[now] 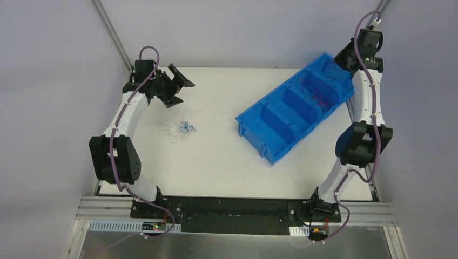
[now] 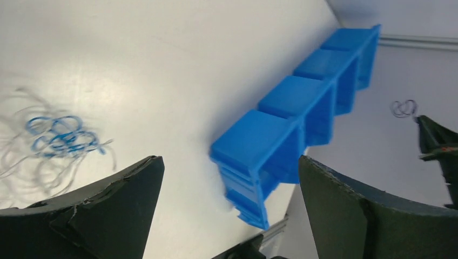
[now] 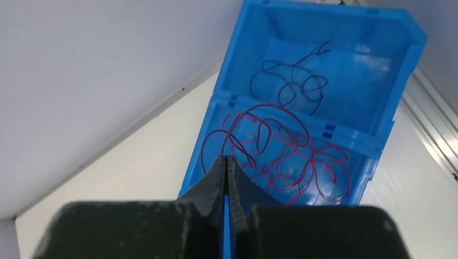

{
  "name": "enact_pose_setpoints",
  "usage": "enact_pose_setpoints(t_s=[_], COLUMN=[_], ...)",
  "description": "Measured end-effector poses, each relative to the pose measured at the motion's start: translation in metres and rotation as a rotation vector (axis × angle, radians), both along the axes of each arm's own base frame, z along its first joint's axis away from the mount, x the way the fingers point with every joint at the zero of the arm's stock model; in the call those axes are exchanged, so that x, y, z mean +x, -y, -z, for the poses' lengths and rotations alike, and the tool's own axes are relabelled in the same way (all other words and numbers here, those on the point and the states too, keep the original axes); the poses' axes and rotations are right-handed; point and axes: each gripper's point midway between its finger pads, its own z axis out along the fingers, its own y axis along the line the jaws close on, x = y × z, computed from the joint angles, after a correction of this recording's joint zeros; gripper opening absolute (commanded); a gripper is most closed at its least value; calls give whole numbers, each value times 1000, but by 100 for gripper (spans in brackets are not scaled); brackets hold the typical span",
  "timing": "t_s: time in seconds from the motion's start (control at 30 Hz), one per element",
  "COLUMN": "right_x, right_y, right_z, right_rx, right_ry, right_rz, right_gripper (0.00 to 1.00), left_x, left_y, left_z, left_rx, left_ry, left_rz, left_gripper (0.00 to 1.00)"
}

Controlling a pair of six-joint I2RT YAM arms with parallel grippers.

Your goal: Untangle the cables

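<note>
A small tangle of thin blue and white cables (image 1: pixel 183 130) lies on the white table, left of centre; it also shows in the left wrist view (image 2: pixel 56 137). My left gripper (image 1: pixel 181 89) hangs above and behind it, jaws wide open and empty (image 2: pixel 229 162). My right gripper (image 1: pixel 339 60) is over the far end of the blue bin (image 1: pixel 294 108). Its jaws are shut (image 3: pixel 227 157), with a thin purple wire (image 3: pixel 263 132) looping from the tips. From the left wrist view that wire (image 2: pixel 404 108) hangs in the air at the right gripper's tip.
The bin has several compartments and lies diagonally at the right. Red wires (image 3: pixel 302 162) lie in the second compartment from the far end, and a purple wire (image 3: pixel 294 81) lies in the far one. The wall stands close behind the table.
</note>
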Motion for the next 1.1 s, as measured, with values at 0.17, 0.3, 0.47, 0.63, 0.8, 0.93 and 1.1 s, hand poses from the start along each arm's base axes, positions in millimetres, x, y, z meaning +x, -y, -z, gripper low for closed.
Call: enact_pose_setpoints(t_s=[0.17,0.3,0.47,0.63,0.8,0.93,1.1], right_x=[45,83,109,96,56,1,-91], right_y=[38,57,71,50,-51,-198,-344], right_z=[20,33,49,55,46,34,44], right_rx=[-18,-25,-46,-5,39,64,54], right_ry=[13,35,41,-1,-58,-89,-173], right_rz=[127,181,198,131,-115,-467,-890], right_gripper=[15,81,95,92,89,85,69], left_x=[-11,-18,-40,-62,-81,-92,-103], left_y=[-36,-62,-78,-92,-101,-105,-101], left_z=[27,42,65,98,144,175,212], left_rx=[91,116,199,293,363,393,408], left_ry=[-107,-151,-250,-397,-556,-658,-765], left_rz=[-83,-118,-119,-114,-67,-23,51], left_gripper=[99,99,99,99,96,77,38])
